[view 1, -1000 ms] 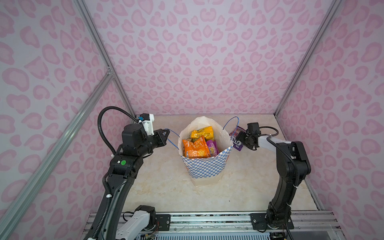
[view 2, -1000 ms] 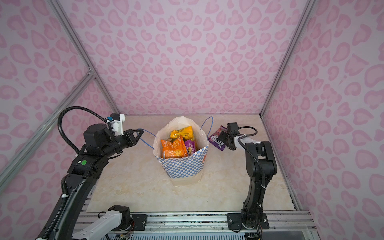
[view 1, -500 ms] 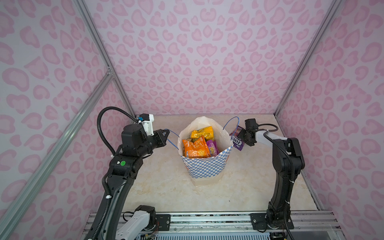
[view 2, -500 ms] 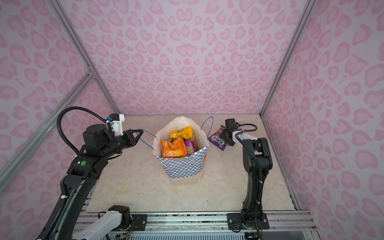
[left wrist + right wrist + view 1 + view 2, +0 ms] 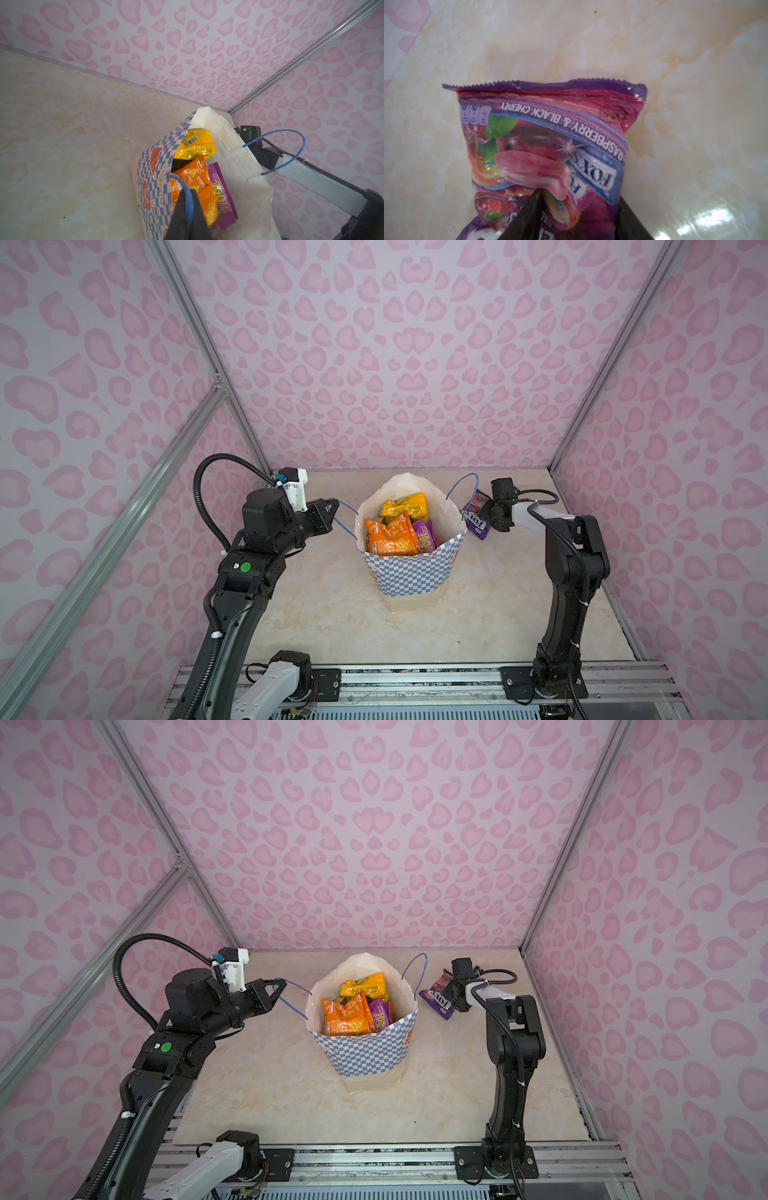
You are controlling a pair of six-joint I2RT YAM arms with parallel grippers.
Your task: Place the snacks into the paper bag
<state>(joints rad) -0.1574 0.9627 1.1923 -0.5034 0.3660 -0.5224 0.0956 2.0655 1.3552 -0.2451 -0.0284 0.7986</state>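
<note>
The paper bag [image 5: 411, 576] [image 5: 361, 1056] stands upright mid-table, blue-and-white checkered, mouth open. Inside it lie a yellow packet [image 5: 405, 506], an orange packet [image 5: 390, 535] and a purple packet [image 5: 424, 536]; others beneath are hidden. My left gripper [image 5: 332, 508] [image 5: 188, 194] is shut on the bag's left blue cord handle [image 5: 345, 516] and holds it out to the left. Right of the bag, another purple packet [image 5: 476, 518] [image 5: 550, 135] marked raspberry and black cherry is pinched and crumpled between the jaws of my right gripper [image 5: 484, 516] [image 5: 579, 199].
The bag's right cord handle [image 5: 463, 485] loops free just beside the right gripper. Pink patterned walls close in the beige table [image 5: 498, 614] at the back and on both sides. A metal rail [image 5: 415, 680] runs along the front edge.
The right gripper's jaws have closed in on the purple packet. The left gripper and bag have not moved.
</note>
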